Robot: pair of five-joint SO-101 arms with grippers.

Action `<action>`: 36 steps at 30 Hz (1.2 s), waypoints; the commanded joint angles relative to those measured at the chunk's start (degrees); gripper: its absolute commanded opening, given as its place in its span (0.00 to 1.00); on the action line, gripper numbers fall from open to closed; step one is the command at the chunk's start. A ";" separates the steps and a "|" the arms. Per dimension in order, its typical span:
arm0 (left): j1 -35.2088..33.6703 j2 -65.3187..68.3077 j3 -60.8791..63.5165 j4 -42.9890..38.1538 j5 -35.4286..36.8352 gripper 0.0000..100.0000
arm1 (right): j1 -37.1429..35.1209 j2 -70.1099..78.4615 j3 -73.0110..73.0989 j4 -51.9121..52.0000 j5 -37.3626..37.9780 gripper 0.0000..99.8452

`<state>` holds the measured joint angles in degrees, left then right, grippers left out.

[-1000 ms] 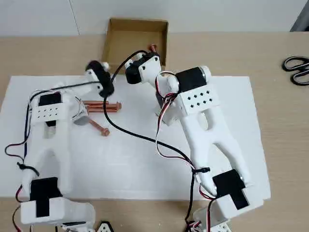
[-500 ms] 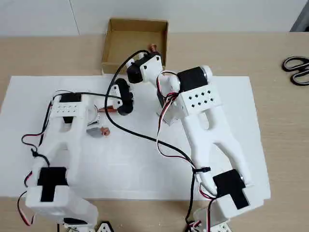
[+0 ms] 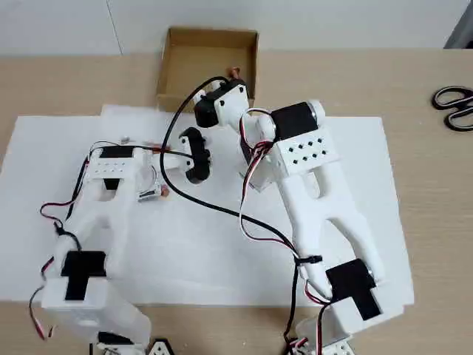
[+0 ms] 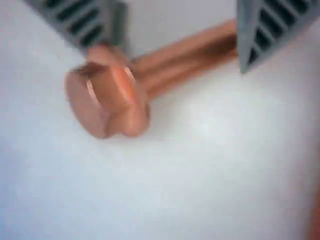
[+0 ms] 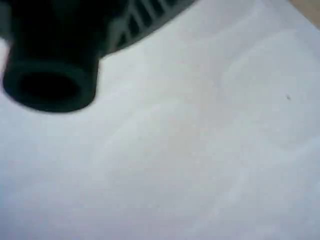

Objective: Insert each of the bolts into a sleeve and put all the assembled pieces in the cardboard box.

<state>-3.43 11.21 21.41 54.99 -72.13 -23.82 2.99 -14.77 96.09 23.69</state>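
Note:
A copper bolt lies on the white paper. My left gripper [image 4: 175,30] stands open just over it, one grey finger [image 4: 272,30] on each side of the shaft. From above, the left gripper [image 3: 152,188] hangs under its wrist with a copper bolt head [image 3: 164,194] at its tip. My right gripper [image 3: 247,176] sits tucked under its arm near the paper's middle. It is shut on a black sleeve [image 5: 50,82] held just above the paper. The cardboard box [image 3: 208,38] stands at the back.
A white paper sheet [image 3: 355,177] covers the table between the arms. A black cable [image 3: 177,194] crosses the paper by the left gripper. A copper piece [image 3: 233,72] shows beside the box's right wall. Scissors [image 3: 454,103] lie at the far right.
My left arm has swung right toward the middle and come down over the bolt. The paper's back left corner has shifted. The right arm has not moved.

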 commanded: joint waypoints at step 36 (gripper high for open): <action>3.96 -14.07 -0.31 8.00 45.45 0.03 | 0.22 -3.56 -0.35 -0.22 -0.53 0.00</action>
<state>2.99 -3.56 21.32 68.70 -33.01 -23.82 2.99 -14.77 96.09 23.69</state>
